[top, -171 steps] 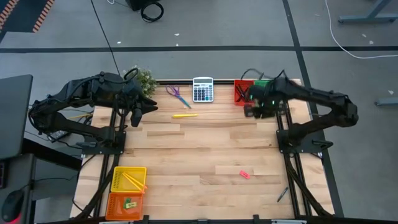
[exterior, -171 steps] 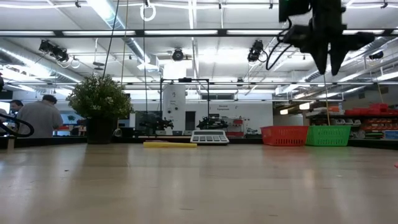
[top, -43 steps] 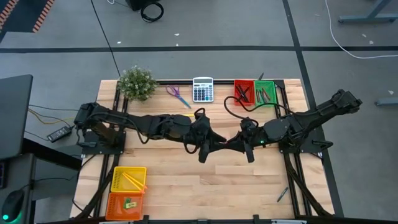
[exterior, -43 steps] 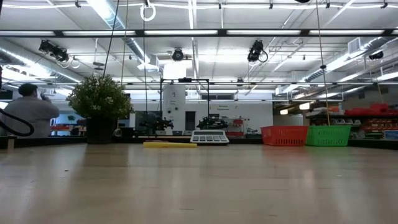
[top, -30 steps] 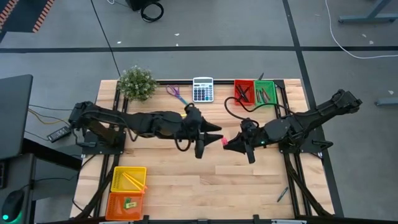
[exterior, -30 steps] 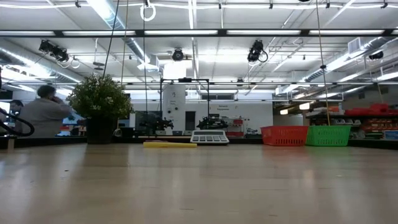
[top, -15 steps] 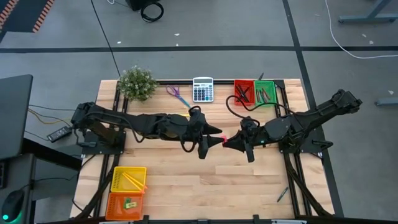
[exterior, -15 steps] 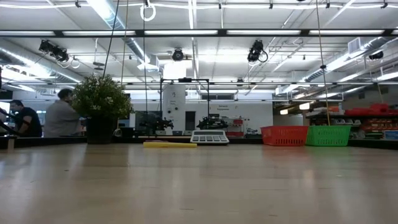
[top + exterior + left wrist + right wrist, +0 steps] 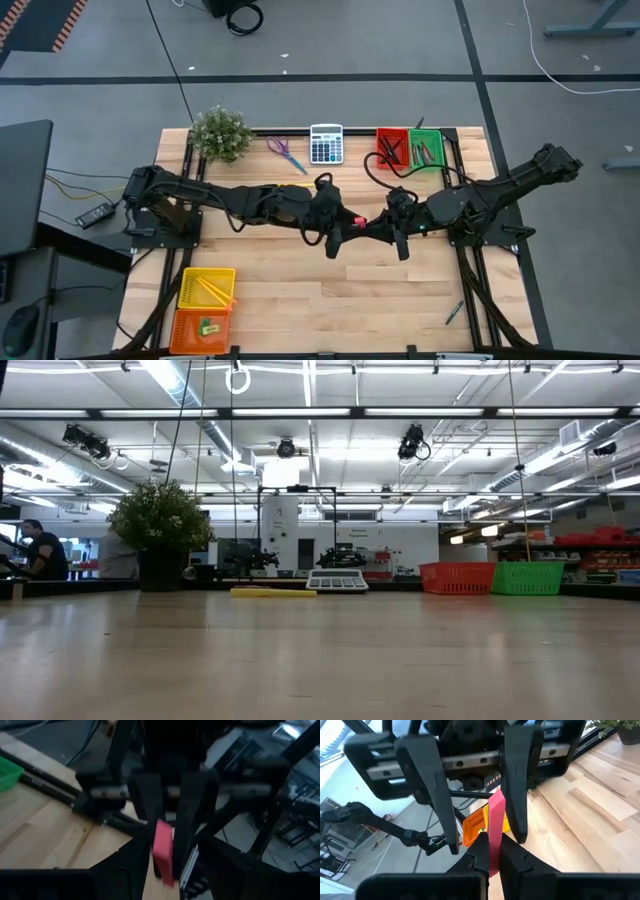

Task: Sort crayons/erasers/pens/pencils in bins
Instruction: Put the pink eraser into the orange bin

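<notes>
Handover height, mid-surface: your right gripper (image 9: 490, 851) is clenched on the pink eraser (image 9: 496, 827), which stands up between the spread jaws of the left gripper (image 9: 345, 221). Those jaws flank its flat faces without pinching yet, so you close the left first.

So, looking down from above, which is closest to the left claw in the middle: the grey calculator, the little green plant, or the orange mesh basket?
From the left gripper, mid-table:
1. Grey calculator, at the far edge, nearly straight beyond it.
2. Small green plant, at the far left corner.
3. Orange mesh basket, at the near left corner, farthest.
</notes>
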`<state>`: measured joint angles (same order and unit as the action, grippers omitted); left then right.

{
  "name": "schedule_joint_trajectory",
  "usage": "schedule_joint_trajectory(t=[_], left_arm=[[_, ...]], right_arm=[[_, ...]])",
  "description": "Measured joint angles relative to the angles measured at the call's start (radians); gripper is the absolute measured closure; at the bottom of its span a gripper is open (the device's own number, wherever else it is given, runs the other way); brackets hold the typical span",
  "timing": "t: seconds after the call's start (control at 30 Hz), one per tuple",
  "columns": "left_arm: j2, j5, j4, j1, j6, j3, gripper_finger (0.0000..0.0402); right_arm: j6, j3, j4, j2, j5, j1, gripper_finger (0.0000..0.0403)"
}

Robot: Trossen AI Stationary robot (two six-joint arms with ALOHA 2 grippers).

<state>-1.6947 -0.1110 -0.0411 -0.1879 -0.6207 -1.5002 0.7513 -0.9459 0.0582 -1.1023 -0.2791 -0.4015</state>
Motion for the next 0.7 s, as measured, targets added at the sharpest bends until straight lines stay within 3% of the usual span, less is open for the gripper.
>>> schedule_joint_trajectory(t=[0.37, 0.7], left_arm=[[-0.001, -0.001, -0.031, 0.0, -0.004, 0.0, 0.0273], [0.0, -0.001, 0.026, 0.0, -0.024, 0.0, 0.0377]], right_arm=[[0.008, 0.0, 0.004, 0.0, 0.004, 0.0, 0.0379], [0.015, 0.001, 0.009, -0.001, 0.005, 0.0, 0.0367]])
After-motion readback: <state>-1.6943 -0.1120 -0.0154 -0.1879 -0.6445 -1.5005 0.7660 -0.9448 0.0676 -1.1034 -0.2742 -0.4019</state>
